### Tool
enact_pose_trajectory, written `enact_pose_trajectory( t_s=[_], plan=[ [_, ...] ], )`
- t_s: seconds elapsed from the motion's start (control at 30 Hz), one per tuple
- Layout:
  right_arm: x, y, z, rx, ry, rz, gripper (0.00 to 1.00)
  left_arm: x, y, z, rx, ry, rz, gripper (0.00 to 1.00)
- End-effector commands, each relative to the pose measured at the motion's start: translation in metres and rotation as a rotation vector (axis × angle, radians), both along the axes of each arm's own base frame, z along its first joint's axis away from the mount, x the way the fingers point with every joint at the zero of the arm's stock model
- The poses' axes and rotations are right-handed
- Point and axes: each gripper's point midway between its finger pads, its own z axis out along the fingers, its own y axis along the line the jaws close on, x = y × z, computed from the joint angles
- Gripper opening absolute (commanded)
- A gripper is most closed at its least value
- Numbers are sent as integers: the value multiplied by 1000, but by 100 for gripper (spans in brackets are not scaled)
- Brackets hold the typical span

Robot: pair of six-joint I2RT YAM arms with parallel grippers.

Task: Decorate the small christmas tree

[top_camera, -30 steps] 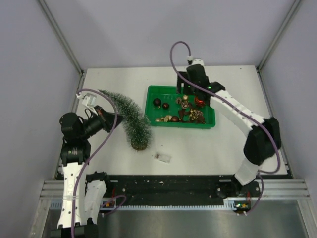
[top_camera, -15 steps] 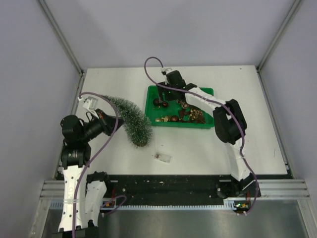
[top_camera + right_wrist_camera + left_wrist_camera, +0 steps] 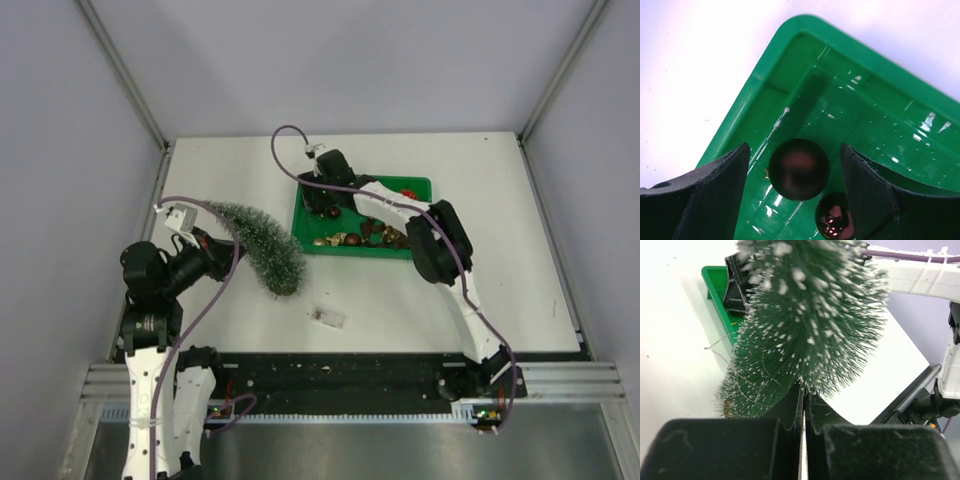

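The small christmas tree (image 3: pixel 264 240), bristly green with frosted tips, leans tilted left of the tray, its brown base (image 3: pixel 283 289) near the table. My left gripper (image 3: pixel 225 252) is shut on its side; in the left wrist view the jaws (image 3: pixel 804 390) are pressed together into the bristles (image 3: pixel 810 325). My right gripper (image 3: pixel 323 203) is open over the green tray's (image 3: pixel 418 252) far left corner. In the right wrist view its fingers straddle a dark red ball (image 3: pixel 799 169) without touching it; a smaller shiny ball (image 3: pixel 835 222) lies beside it.
Several brown and red ornaments (image 3: pixel 365 235) lie in the tray's middle, and a red piece (image 3: pixel 408 192) at its far right. A small clear packet (image 3: pixel 327 317) lies on the table near the front. Grey walls close in the table on three sides.
My right arm has swung left across the tray, from its right half to its far left corner. My left gripper has shifted a little with the tree, which now leans lower.
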Motion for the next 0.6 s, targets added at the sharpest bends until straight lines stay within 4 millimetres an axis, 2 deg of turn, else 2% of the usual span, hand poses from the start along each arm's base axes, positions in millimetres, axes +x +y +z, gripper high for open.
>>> enact_pose_trajectory(
  t_s=[0.0,0.13,0.27,0.4,0.5,0.57],
  plan=[
    [3,18,9,-26,-71,13,71,1,8,1,50,-14,45,0],
    [1,13,2,-66,-73,-4,65,2,9,0,53,-11,55,0],
    [1,7,5,-80,-82,-26,52,5,11,1,56,-12,64,0],
    [0,4,20,-77,-110,-36,39,6,12,-1,60,-12,73,0],
    [-1,-2,33,-82,-131,-46,35,7,13,-3,64,-8,76,0],
    [-4,-7,50,-73,-146,-56,34,7,13,-4,68,-7,75,0]
  ],
)
